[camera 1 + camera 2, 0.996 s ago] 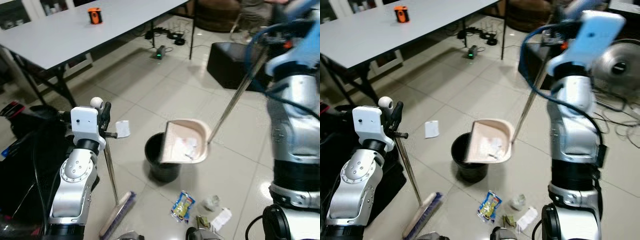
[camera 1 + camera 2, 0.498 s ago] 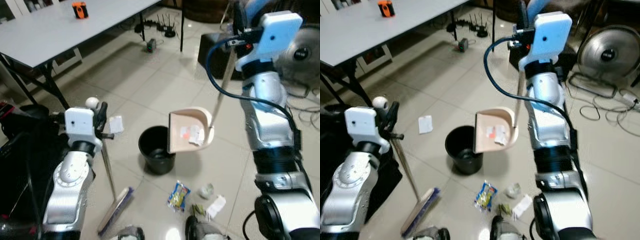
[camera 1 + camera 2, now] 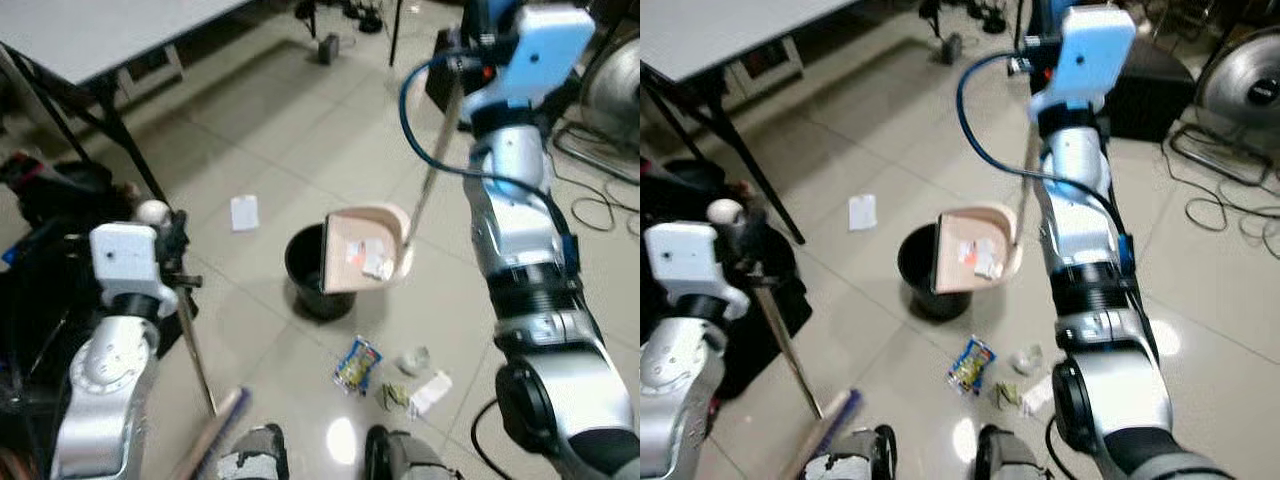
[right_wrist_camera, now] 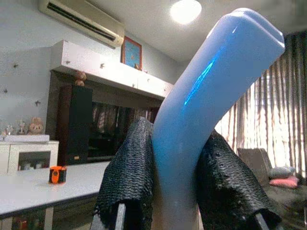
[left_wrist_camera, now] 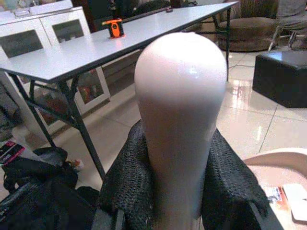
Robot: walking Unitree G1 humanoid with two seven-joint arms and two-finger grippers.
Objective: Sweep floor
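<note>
My right gripper [image 3: 464, 58] is raised high and shut on the blue grip [image 4: 201, 110] of the dustpan's long handle [image 3: 428, 165]. The beige dustpan [image 3: 365, 262] hangs tipped on edge over the right rim of the black bin [image 3: 303, 268], with paper scraps lying in it. My left gripper [image 3: 178, 255] is shut on the broom's pole just below its white knob [image 5: 180, 105]. The broom head [image 3: 215, 440] rests on the floor near my feet. A snack packet [image 3: 355, 365], a crumpled wrapper [image 3: 414, 360] and a white scrap [image 3: 432, 392] lie on the tiles right of the bin.
A white paper [image 3: 244, 212] lies on the floor left of the bin. The grey table [image 3: 90, 30] stands at the back left, with black bags [image 3: 40, 240] below it. A fan [image 3: 612, 85] and cables [image 3: 600, 195] are at the right.
The camera has dipped and turned, so the whole scene has shifted. The dustpan stays tipped at the bin's rim with scraps in it. Both grippers keep their grip.
</note>
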